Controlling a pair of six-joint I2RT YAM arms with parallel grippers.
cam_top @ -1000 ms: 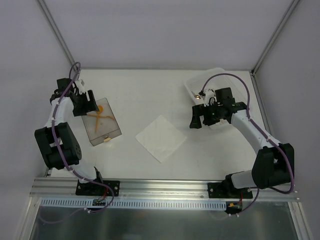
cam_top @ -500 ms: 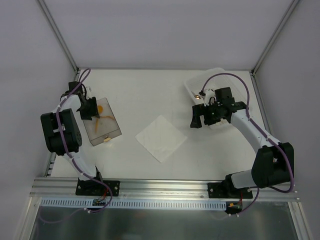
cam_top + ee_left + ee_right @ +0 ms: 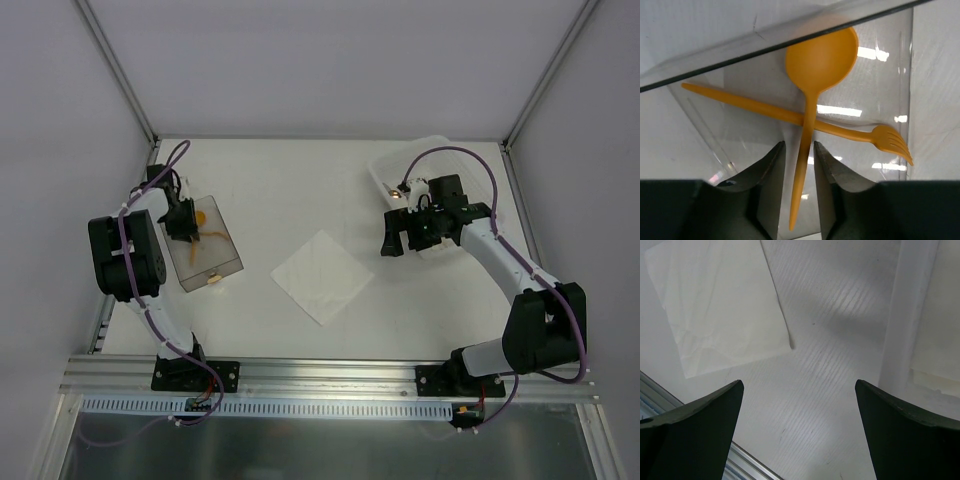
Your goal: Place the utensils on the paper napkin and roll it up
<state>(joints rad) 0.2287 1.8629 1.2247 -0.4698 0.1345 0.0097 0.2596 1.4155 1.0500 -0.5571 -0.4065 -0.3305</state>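
one spoon (image 3: 821, 60), one fork (image 3: 780, 114), one napkin (image 3: 322, 277)

Left arm (image 3: 125, 262), white links with black joint blocks: we see it folded tight, elbow block low and outboard, forearm rising away from base, wrist hooked inward. Left gripper (image 3: 181, 220), black, two-fingered, points steeply down. In wrist view we note fingers (image 3: 771, 190) only narrowly parted, slim gap between.

Right arm (image 3: 500, 255), same white-and-black build: we see it reaching out from base, big black joint outboard, forearm angled inward. Right gripper (image 3: 396, 236), black, two-fingered, faces down. Wrist view shows fingers (image 3: 695, 430) spread wide, nothing between.
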